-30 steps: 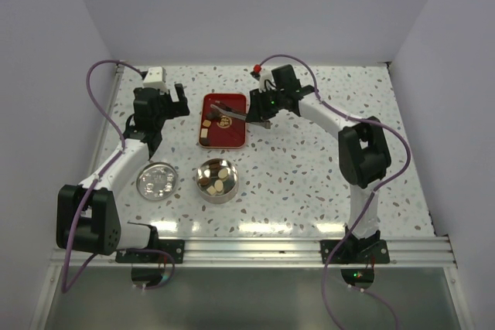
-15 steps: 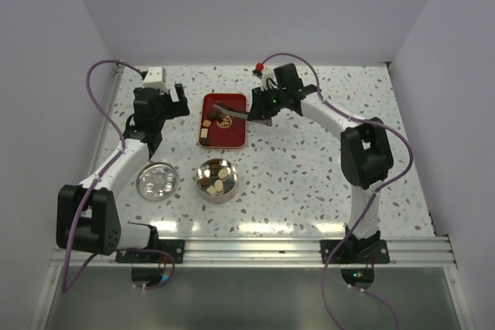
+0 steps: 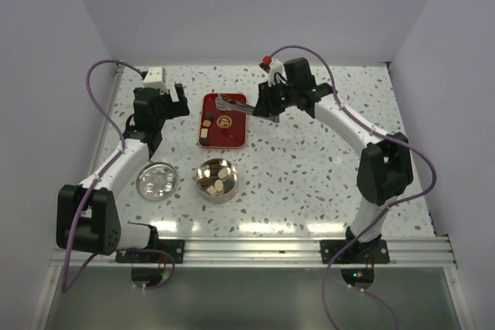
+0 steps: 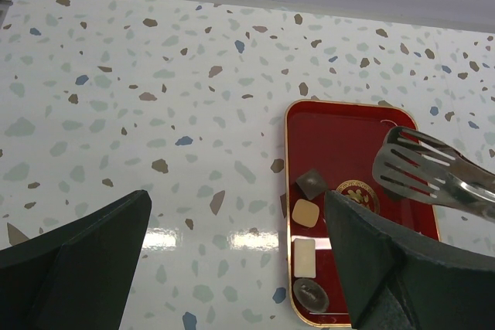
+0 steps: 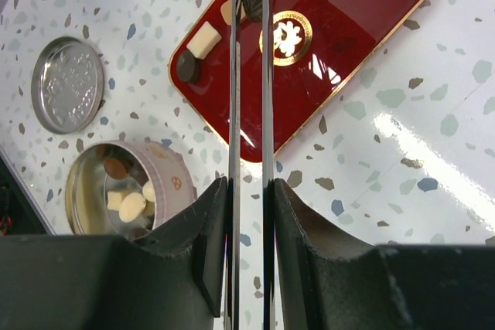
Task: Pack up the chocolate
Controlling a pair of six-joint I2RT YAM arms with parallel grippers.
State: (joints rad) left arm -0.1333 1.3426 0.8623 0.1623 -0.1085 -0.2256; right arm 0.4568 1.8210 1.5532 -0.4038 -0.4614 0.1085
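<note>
Several chocolate pieces lie at the left end of the red tray [image 3: 232, 135]: a dark square [image 4: 311, 184], a tan piece [image 4: 306, 212], a white bar [image 4: 304, 256] and a dark round one [image 4: 311, 295]. More pieces [image 3: 216, 180] lie in the open round tin [image 3: 229, 191]. My right gripper [image 3: 263, 110] is shut on metal tongs [image 3: 230, 103]. The tongs' tips hover over the tray's far part and look empty. In the right wrist view the tongs [image 5: 235, 113] run up from between my fingers [image 5: 249, 191]. My left gripper [image 3: 174, 104] is open and empty, left of the tray.
The tin's lid [image 3: 157, 182] lies flat left of the tin, also in the right wrist view [image 5: 68, 83]. The tin [image 5: 174, 183] stands in front of the tray. White walls close in the speckled table on three sides.
My right arm has swung outward and drawn the tongs' tips from the tray's middle toward its far edge. The left arm has not moved.
</note>
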